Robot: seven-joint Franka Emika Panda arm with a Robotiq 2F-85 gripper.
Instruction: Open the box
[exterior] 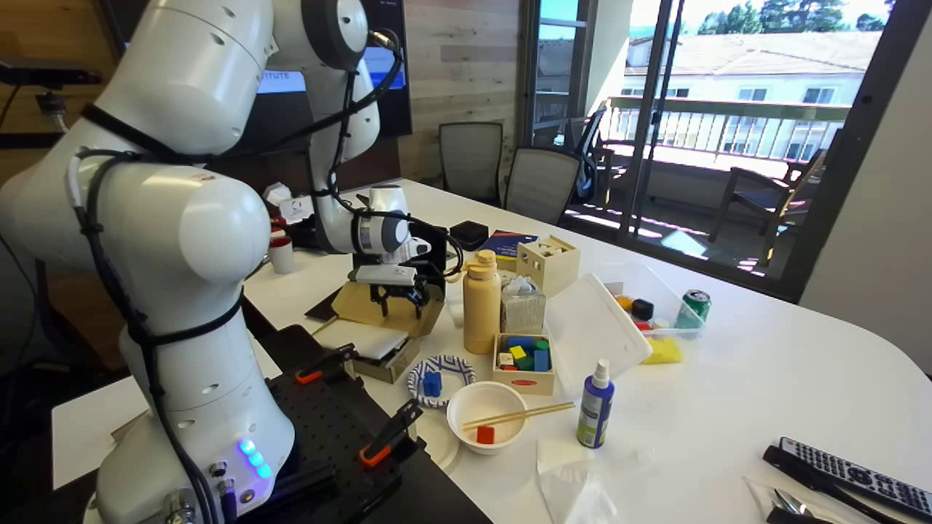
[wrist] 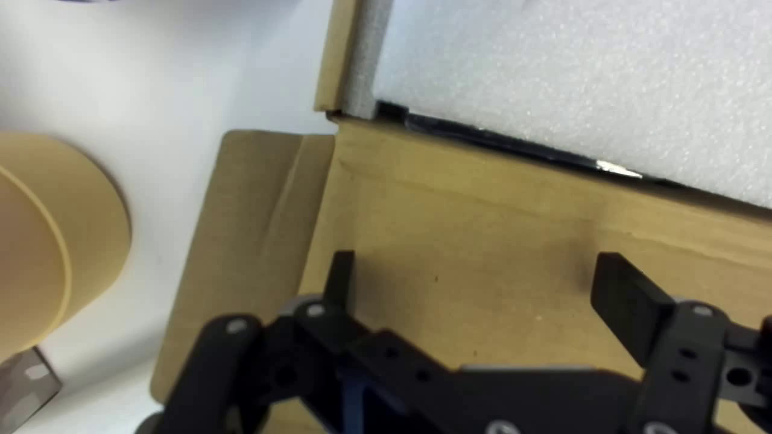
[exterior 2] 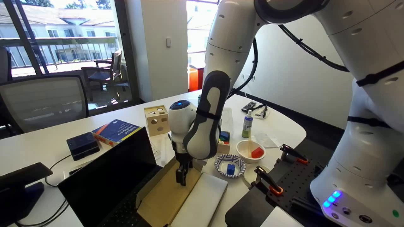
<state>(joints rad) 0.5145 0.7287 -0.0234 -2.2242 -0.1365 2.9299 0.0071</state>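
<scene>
The box (exterior: 397, 362) stands open on the table in both exterior views. Its lid (exterior 2: 164, 198) is folded back, tan-brown inside face up, with a side flap (wrist: 253, 241) out to the left in the wrist view. A white foam sheet (wrist: 573, 72) fills the box's base; it also shows in an exterior view (exterior 2: 202, 197). My gripper (exterior: 401, 311) points down over the lid's inner face. In the wrist view the gripper (wrist: 475, 265) has its fingers wide apart with only lid cardboard below. Whether the fingertips touch the lid, I cannot tell.
An open black laptop (exterior 2: 116, 179) stands right behind the lid. A tall yellow bottle (exterior: 481, 306) stands close beside the box. A patterned bowl (exterior 2: 229, 165) with a blue piece and a wooden crate (exterior: 524, 382) of coloured pieces are nearby.
</scene>
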